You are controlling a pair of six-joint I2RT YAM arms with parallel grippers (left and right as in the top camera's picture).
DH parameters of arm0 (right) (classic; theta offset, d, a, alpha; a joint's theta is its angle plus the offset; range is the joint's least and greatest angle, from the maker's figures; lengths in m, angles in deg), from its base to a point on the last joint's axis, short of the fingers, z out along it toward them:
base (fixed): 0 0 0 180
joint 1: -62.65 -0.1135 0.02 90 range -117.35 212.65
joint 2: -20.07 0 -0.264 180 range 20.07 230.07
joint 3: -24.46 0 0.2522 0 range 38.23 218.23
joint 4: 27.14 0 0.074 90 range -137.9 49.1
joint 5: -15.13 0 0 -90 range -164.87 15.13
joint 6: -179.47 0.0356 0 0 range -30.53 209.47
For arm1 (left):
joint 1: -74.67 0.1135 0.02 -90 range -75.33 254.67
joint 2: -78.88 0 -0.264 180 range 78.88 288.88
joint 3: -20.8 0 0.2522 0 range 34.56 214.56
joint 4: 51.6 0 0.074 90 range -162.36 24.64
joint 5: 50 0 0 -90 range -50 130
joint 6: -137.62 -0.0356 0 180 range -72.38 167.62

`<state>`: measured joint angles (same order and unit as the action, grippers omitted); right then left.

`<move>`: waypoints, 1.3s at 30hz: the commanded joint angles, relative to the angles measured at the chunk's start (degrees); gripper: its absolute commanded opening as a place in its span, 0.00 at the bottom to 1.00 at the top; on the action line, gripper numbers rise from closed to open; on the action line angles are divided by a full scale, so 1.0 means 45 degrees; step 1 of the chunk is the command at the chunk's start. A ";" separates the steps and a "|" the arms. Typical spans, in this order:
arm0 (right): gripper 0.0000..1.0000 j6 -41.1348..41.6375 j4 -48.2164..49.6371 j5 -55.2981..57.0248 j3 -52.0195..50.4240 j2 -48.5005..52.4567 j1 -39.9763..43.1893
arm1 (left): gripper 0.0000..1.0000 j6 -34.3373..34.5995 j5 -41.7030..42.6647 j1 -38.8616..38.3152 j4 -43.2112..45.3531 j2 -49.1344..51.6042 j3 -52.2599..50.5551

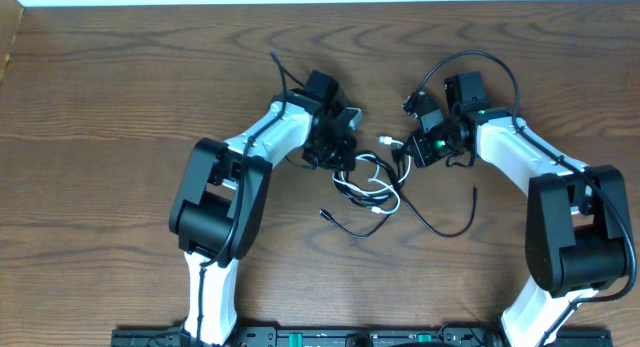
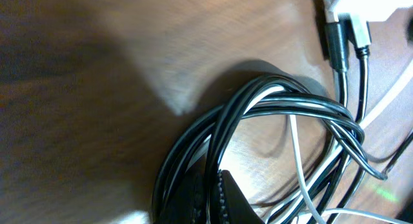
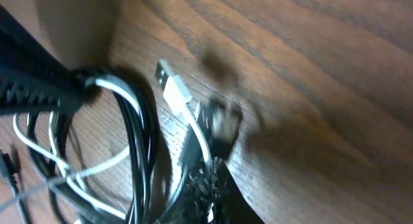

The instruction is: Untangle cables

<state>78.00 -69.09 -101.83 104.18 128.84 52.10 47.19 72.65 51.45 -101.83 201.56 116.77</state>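
near: black cable [image 2: 222, 130] loose end lies on the tabletop [image 1: 100, 87] | mid: black loops and white cable [image 3: 195, 124] tangled between my arms | my left pincer [image 1: 347, 155] clenched on the black loops | my right pincer [image 1: 408, 147] clenched on white cable just behind its plug

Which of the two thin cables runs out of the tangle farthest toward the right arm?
The black cable: it sweeps out in a long curve toward the right arm, while the white cable lies bunched in the central tangle.
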 commanded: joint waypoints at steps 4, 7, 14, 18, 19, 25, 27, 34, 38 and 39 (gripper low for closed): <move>0.01 0.0933 -0.0923 0.0670 0.0151 -0.0175 -0.0287 | 0.08 0.1671 -0.2395 0.0495 0.0155 0.0457 -0.0262; 0.01 0.1452 -0.1122 0.1010 0.0146 -0.0170 -0.0457 | 0.08 0.2084 -0.2890 0.0554 0.0165 0.0457 -0.0262; 0.01 0.2939 -0.1175 0.1010 0.0126 -0.0170 -0.0884 | 0.08 0.2851 -0.3439 0.0879 0.0219 0.0457 -0.0262; 0.01 0.4148 -0.1205 0.1015 0.0053 -0.0165 -0.1253 | 0.08 0.2900 -0.3415 0.1219 0.0214 0.0457 -0.0262; 0.01 0.4430 -0.1195 0.1020 0.0015 -0.0165 -0.1350 | 0.08 0.2900 -0.3415 0.1282 0.0214 0.0457 -0.0262; 0.03 0.5921 -0.1025 0.1010 -0.0160 -0.0165 -0.1792 | 0.09 0.2987 -0.3381 0.1642 0.0204 0.0457 -0.0262; 0.05 0.6076 -0.1015 0.1015 -0.0160 -0.0165 -0.1875 | 0.15 0.2982 -0.3371 0.1685 0.0155 0.0457 -0.0262; 0.07 0.6071 -0.0967 0.1020 -0.0160 -0.0165 -0.1928 | 0.46 0.2880 -0.3371 0.1685 -0.0525 0.0243 0.0350; 0.09 0.6067 -0.0967 0.1025 -0.0160 -0.0165 -0.1928 | 0.56 0.2856 -0.3390 0.1681 -0.0763 -0.0442 0.0908; 0.11 0.6067 -0.0971 0.1078 -0.0160 -0.0165 -0.1928 | 0.59 0.2715 -0.3424 0.1681 -0.0767 -0.0831 0.1010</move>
<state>104.45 -73.46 -97.13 104.05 128.79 43.71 60.72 60.87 58.53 -104.65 200.27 119.99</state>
